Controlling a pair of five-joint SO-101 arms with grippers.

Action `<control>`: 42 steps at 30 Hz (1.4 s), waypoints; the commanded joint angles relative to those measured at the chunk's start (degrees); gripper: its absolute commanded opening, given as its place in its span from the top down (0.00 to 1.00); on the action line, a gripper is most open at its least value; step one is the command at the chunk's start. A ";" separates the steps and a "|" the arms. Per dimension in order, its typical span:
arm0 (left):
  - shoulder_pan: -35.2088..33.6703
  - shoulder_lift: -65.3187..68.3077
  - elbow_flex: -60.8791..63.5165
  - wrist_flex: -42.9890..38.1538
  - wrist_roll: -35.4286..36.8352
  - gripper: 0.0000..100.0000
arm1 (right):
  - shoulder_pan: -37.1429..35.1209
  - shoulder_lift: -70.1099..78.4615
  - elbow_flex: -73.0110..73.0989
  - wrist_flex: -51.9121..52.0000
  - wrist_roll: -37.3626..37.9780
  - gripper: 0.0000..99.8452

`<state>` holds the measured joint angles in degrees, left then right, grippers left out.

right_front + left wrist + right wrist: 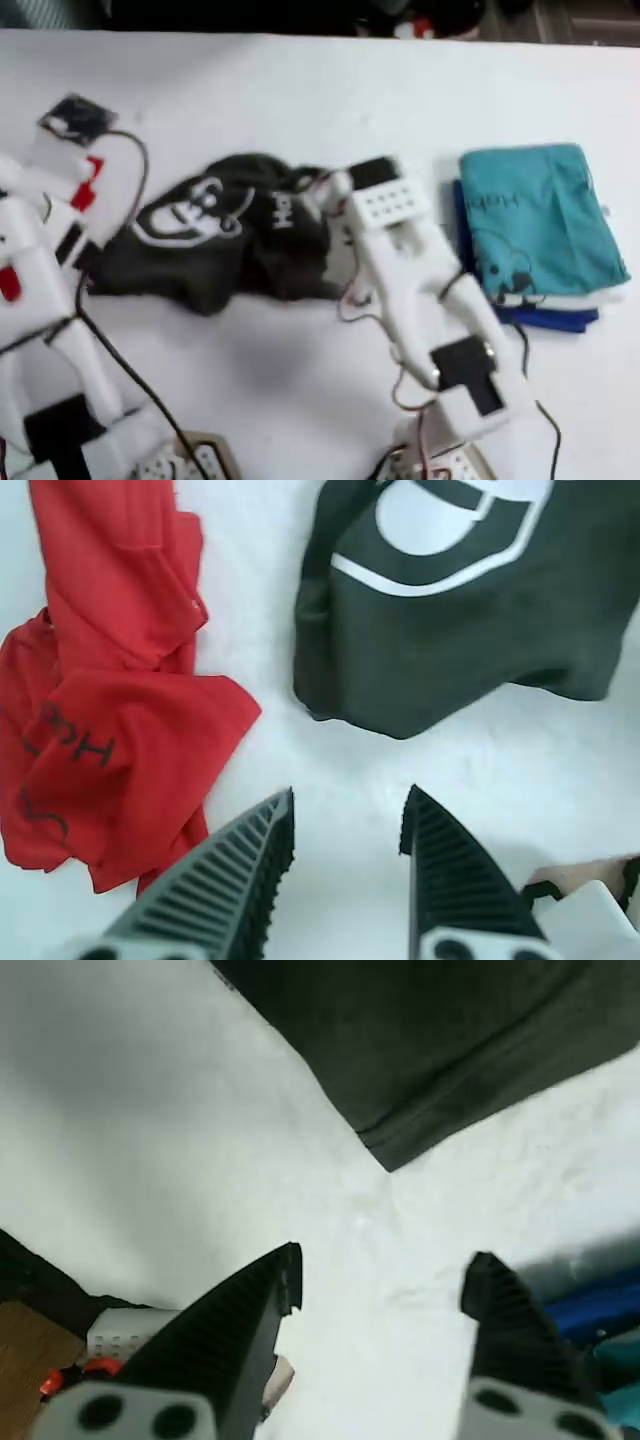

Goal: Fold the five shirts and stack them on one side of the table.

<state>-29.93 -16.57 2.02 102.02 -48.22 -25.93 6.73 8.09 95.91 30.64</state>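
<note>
Two grippers of mine hang over the white desk [300, 90], both released and empty. My left gripper [348, 798] has its jaws spread. Beyond its fingertips lie the crumpled red shirt [110, 700] on one side and the black shirt [470, 650] with a white graphic on the other, with a strip of bare desk between them. My right gripper [385, 1260] is spread wider. It is above bare desk, just short of a hem corner of that same black shirt, which lies bunched rather than folded. Seen from above, this gripper is at the black shirt's edge nearest the stack. The stack sits apart, off to this gripper's right. A folded teal shirt [540, 220] is on top, and the edge of a blue shirt [545, 318] shows beneath it.
</note>
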 commanded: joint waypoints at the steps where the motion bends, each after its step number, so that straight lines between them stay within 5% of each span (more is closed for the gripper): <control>1: 0.75 -5.85 3.25 -2.37 3.16 0.81 | -2.68 4.44 -2.11 -3.74 -0.62 0.67; 10: -7.60 -6.99 6.59 -3.87 3.60 0.81 | -4.18 16.57 -2.20 -14.20 -0.62 0.69; 16: -10.77 -6.99 6.59 -3.87 3.52 0.81 | -3.65 18.95 -8.62 -14.29 -0.62 1.00; 23: -11.56 -7.34 6.59 -3.87 3.52 0.81 | -2.95 13.32 -28.13 2.95 -0.53 0.98; 35: -11.12 -7.43 6.59 -3.25 3.69 0.81 | 6.64 -11.91 -40.79 2.51 4.57 0.98; 42: -6.11 -7.43 6.15 -1.67 4.04 0.81 | 3.74 -20.70 -52.57 -1.27 4.66 0.98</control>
<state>-37.85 -21.93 8.70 100.00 -44.79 -20.84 -9.45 -38.59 97.49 34.86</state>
